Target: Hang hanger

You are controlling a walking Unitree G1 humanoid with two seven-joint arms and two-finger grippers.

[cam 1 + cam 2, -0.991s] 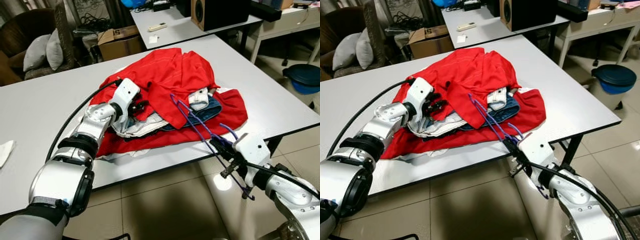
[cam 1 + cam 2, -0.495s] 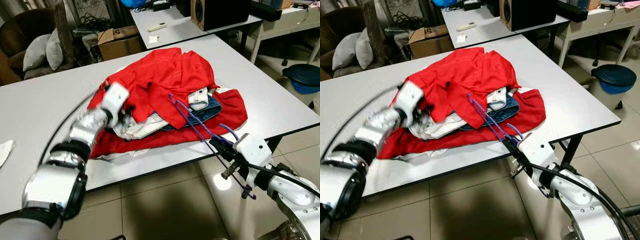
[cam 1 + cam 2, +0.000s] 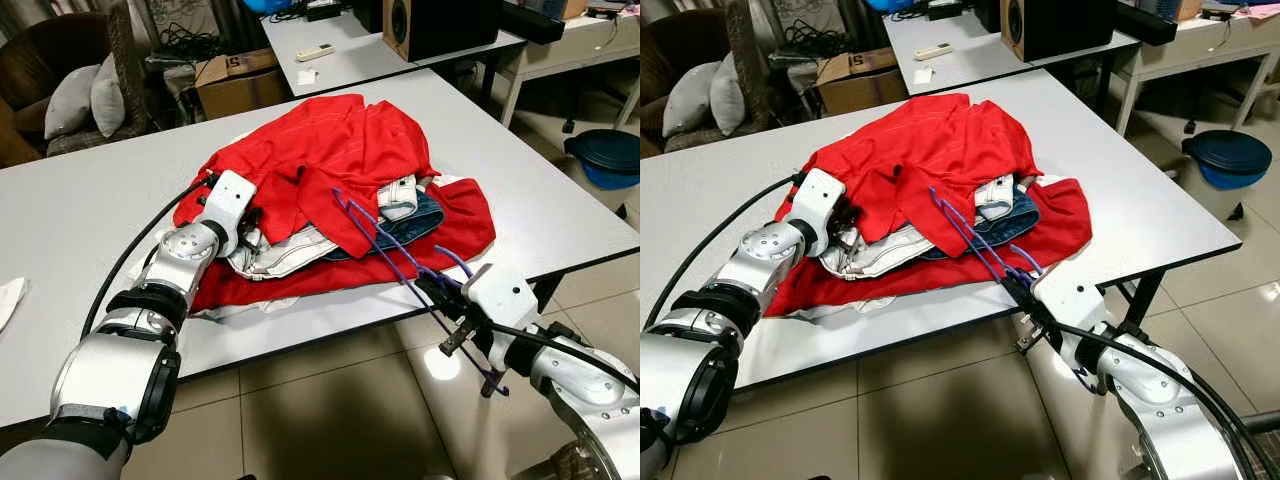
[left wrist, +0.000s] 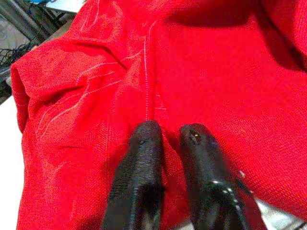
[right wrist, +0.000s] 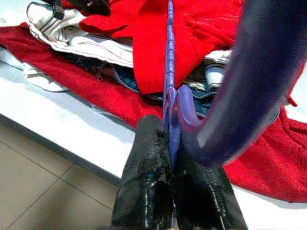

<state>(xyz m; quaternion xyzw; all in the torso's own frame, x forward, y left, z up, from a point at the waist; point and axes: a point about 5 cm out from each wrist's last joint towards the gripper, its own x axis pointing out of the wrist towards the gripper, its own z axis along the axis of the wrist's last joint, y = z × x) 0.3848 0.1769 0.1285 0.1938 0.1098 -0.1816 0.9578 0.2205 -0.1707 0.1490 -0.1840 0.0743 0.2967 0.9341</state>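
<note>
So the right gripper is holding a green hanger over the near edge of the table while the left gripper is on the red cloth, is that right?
Not quite: the hanger is purple, not green, as the right wrist view shows with the right gripper shut on it. The rest holds: it is held over the near edge of the table, and the left gripper is on the red cloth.

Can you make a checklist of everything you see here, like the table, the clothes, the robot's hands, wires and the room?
Surface: white table, clothes piled mid-table.
Job's things: purple hanger reaching from the table's edge onto the pile.
Clutter: red garment, jeans, whitish cloth.
Grippers: right tool shut on hanger; left tool slightly open at red garment.
Cables: black cable along left arm.
Surroundings: cardboard box, blue bin, speaker, cushions.
</note>
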